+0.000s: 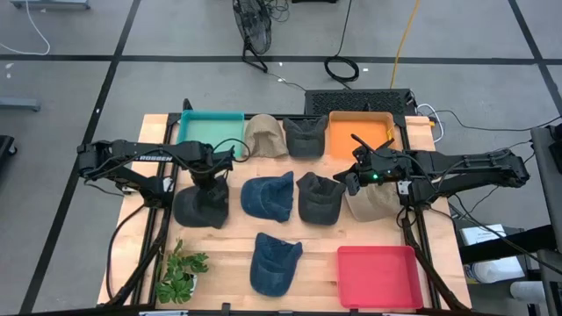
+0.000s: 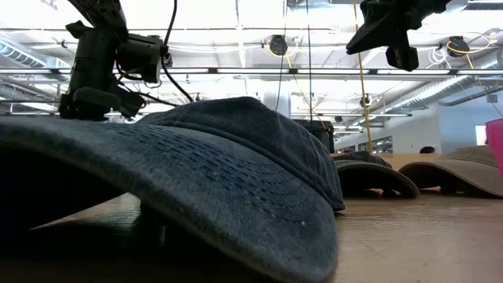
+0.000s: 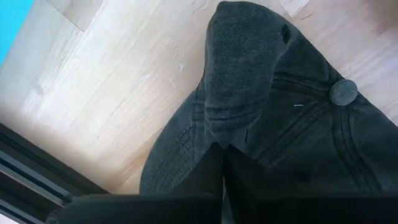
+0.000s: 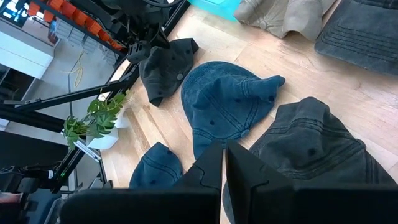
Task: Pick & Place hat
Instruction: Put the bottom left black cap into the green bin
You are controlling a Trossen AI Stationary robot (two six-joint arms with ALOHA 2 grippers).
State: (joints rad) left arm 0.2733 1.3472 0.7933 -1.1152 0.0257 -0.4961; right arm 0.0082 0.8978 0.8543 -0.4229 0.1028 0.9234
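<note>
Hat point(image 1: 200, 206), dark grey, directly beneath left gripper point(image 1: 211, 174), at the left end of the middle row on the surface point(image 1: 230, 256). Left gripper pressed together on a raised fold of that hat's crown, pinching cloth between the fingers, as seen in the left wrist view point(image 3: 239, 81), with the top button point(image 3: 342, 92) just beside the fold. Hat's long axis running from under the gripper toward the left edge of the surface, brim end pointing that way. Teal tray just beyond the left gripper, at the far edge; probably the nearest drop spot, so likely a lift and a short carry. Left arm clearly the nearer one to this hat.

Right gripper point(image 1: 353, 176) pressed together too, holding nothing, hovering above the tan hat point(image 1: 373, 204) at the right end of the middle row, well apart from the dark grey hat.

Counted, left to right: one plant point(image 1: 180, 272); seven hats in all, two in the far row, four in the middle row, one blue hat point(image 1: 272, 263) in the near row; three trays, teal, orange point(image 1: 360, 132), red point(image 1: 379, 276).
</note>
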